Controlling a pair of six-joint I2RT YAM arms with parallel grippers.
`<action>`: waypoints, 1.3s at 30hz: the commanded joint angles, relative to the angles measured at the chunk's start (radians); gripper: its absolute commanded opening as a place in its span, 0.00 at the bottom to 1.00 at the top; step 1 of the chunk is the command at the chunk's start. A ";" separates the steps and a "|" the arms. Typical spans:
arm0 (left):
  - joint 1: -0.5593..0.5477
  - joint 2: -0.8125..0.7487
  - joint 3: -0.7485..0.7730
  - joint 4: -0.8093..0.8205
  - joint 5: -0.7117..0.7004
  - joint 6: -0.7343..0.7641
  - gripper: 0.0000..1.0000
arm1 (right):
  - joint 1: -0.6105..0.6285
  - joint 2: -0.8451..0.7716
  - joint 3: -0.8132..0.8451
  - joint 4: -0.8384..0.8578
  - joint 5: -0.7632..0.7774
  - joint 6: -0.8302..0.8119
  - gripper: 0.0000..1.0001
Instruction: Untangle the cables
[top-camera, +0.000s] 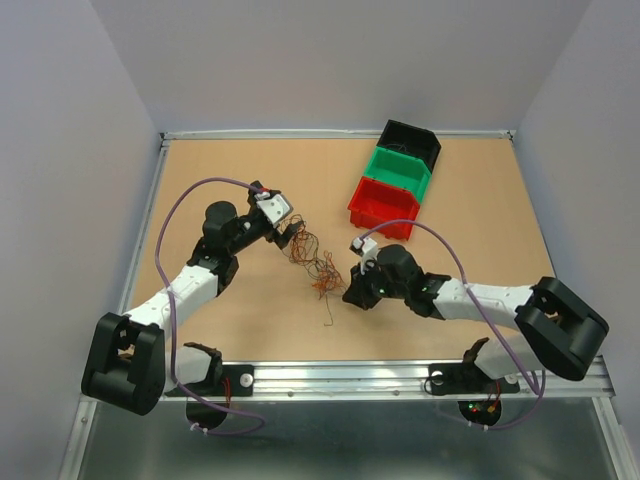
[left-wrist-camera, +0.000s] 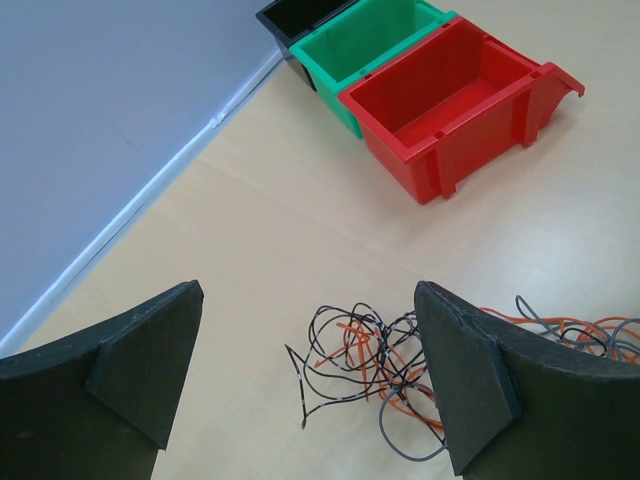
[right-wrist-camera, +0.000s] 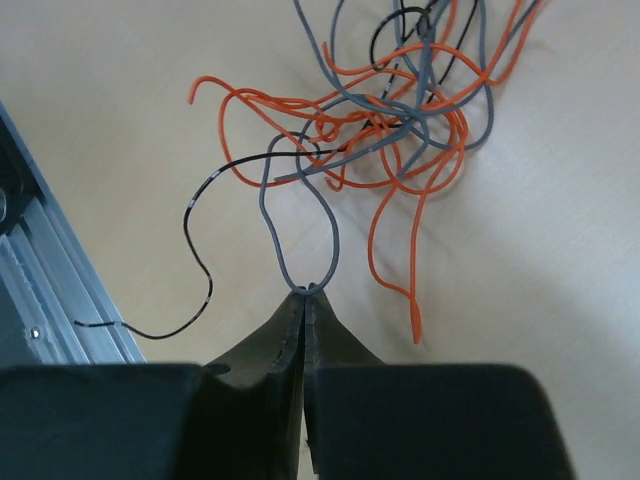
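Three bins (top-camera: 400, 172) in the upper right; one tangle of cables (top-camera: 315, 262), count unclear. The left gripper (left-wrist-camera: 307, 290) is wide; the right gripper (right-wrist-camera: 305, 295) pinches a grey loop (right-wrist-camera: 333, 232).

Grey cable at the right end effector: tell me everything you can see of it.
The grey cable is a thin, flexible, plastic-looking wire. A narrow loop of it is pinched at its bottom between the closed tips of the right end effector. Both strands run from there into the tangle, crossing orange cables and a black cable on the tabletop. Its ends cannot be traced.
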 joint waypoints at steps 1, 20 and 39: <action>-0.003 -0.009 0.007 0.035 0.015 0.011 0.99 | 0.015 -0.049 0.053 0.045 -0.078 -0.030 0.01; -0.006 -0.052 -0.008 -0.009 0.158 0.063 0.99 | 0.015 -0.358 -0.105 0.130 0.019 0.010 0.55; -0.006 -0.048 -0.005 -0.008 0.144 0.064 0.99 | 0.017 -0.060 0.053 0.108 -0.026 0.030 0.62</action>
